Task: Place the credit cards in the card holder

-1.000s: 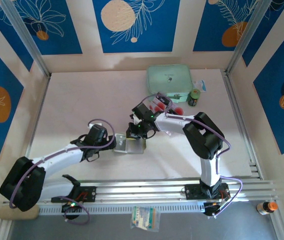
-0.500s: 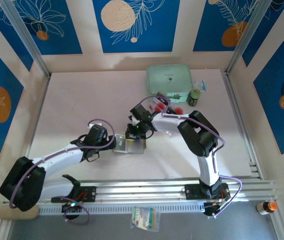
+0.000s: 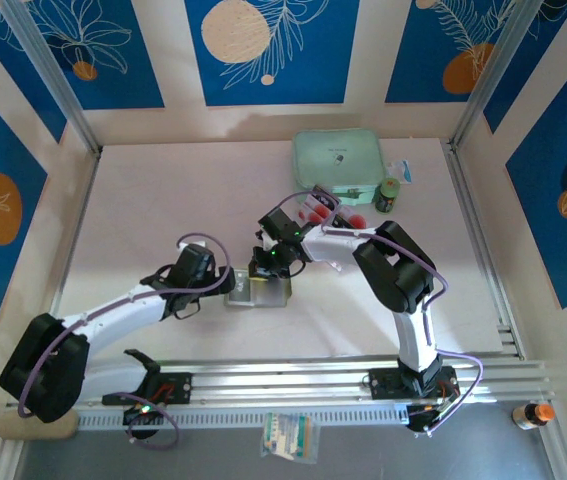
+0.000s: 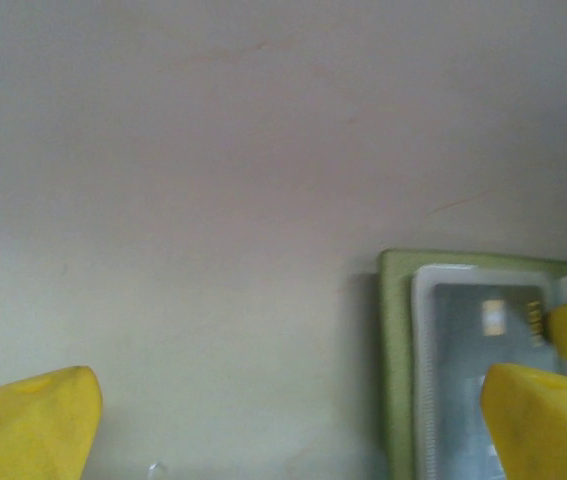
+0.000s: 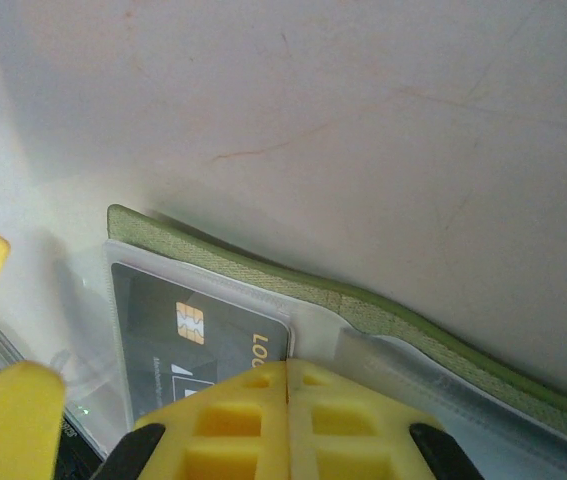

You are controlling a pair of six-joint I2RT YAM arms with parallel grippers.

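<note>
- One card (image 5: 198,335) sits sleeved in the card holder (image 5: 263,272).
- Right gripper (image 5: 288,400) pinched closed at its edge; left gripper (image 4: 288,385) gapes empty.
- More cards (image 3: 315,209) wait farther back.

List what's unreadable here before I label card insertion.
- Right wrist: whether the right gripper pinches the card; its own fingers cover the card's near edge.
- Left wrist: card holder cut off by right and bottom edges, blurred.
- Top external: card holder partly under left gripper and right gripper; remaining credit cards too small to count.
</note>
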